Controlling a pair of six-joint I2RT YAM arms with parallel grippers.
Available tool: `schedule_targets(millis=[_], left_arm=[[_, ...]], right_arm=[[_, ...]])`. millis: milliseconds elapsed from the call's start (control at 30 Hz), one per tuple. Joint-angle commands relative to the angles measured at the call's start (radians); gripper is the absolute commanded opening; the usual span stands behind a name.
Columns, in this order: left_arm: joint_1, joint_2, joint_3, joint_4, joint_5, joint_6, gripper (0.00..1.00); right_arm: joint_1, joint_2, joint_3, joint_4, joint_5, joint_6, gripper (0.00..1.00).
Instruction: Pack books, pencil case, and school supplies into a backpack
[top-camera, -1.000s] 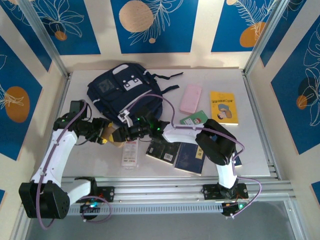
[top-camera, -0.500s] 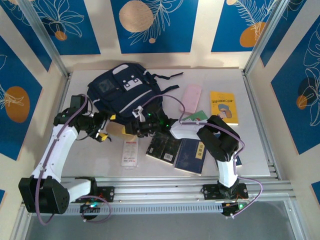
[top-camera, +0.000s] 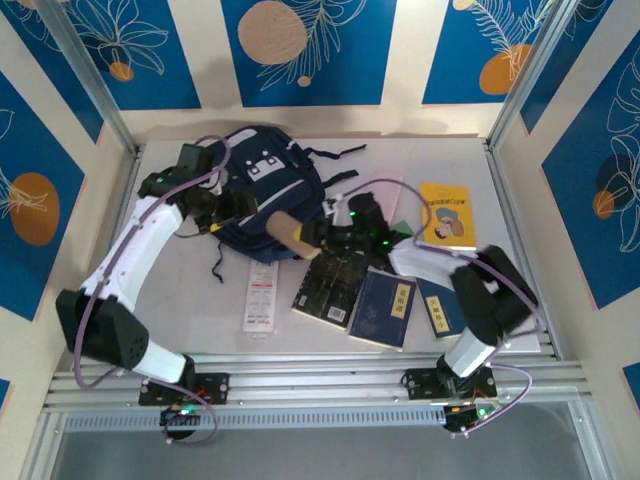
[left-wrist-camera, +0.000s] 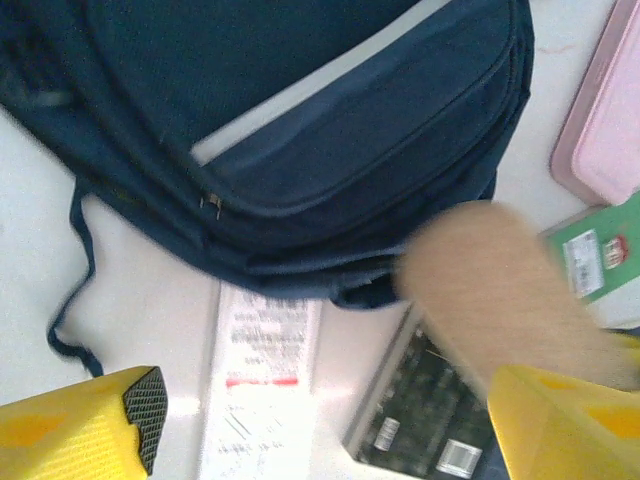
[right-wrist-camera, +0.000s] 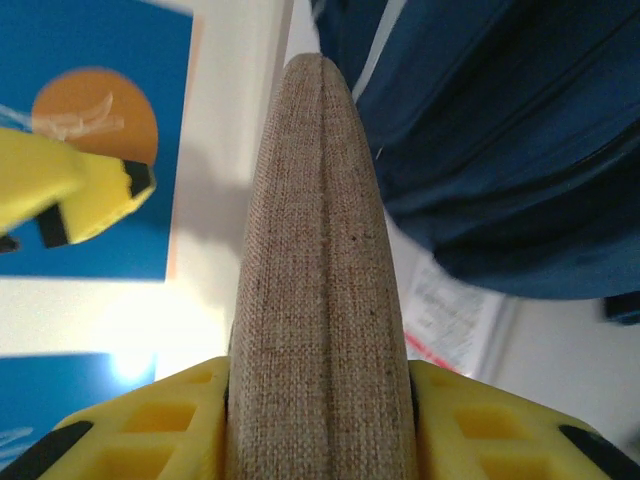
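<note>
Right gripper (right-wrist-camera: 320, 405) clamps tan block (top-camera: 285, 232), long axis pointing left, backpack (top-camera: 262, 180) just far of it; left gripper (left-wrist-camera: 320, 425) wide open, empty, nearer the backpack.

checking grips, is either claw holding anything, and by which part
The right claw pinches the tan fabric block at one end, the rest sticking out ahead. The left claw is open, holding nothing.

White tabletop (top-camera: 440, 160) amid blue wall panels (top-camera: 300, 75) with orange discs (top-camera: 272, 32), metal posts (top-camera: 85, 75)
</note>
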Motion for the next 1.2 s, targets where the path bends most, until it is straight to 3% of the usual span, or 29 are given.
schedule_targets(millis=[0,200,367,500,667,800,933,1167], left_arm=[[-0.033,0.100,0.063,-0.013,-0.110,0.260,0.83],[-0.082,0.314,0.208,-0.041,-0.146,0.436,0.79],[-0.085,0.414,0.268,0.046,-0.150,0.456,0.79],[-0.059,0.556,0.414,0.008,-0.144,0.464,0.80],[-0.016,0.661,0.507,0.029,0.000,0.467,0.80],[-0.001,0.768,0.615,-0.031,0.141,0.495,0.74],[0.001,0.800,0.642,-0.030,0.194,0.491,0.65],[0.019,0.804,0.641,-0.020,0.340,0.447,0.22]], right_arm=[[-0.052,-0.158,-0.019,-0.178,0.133,-0.130,0.38],[-0.163,-0.360,-0.054,-0.327,0.254,-0.177,0.38],[-0.225,-0.423,-0.095,-0.326,0.244,-0.160,0.38],[-0.239,-0.431,-0.110,-0.326,0.214,-0.156,0.38],[-0.246,-0.453,-0.142,-0.319,0.202,-0.147,0.38],[-0.252,-0.458,-0.155,-0.319,0.191,-0.144,0.38],[-0.254,-0.455,-0.160,-0.316,0.184,-0.144,0.38],[-0.256,-0.452,-0.152,-0.328,0.187,-0.154,0.38]])
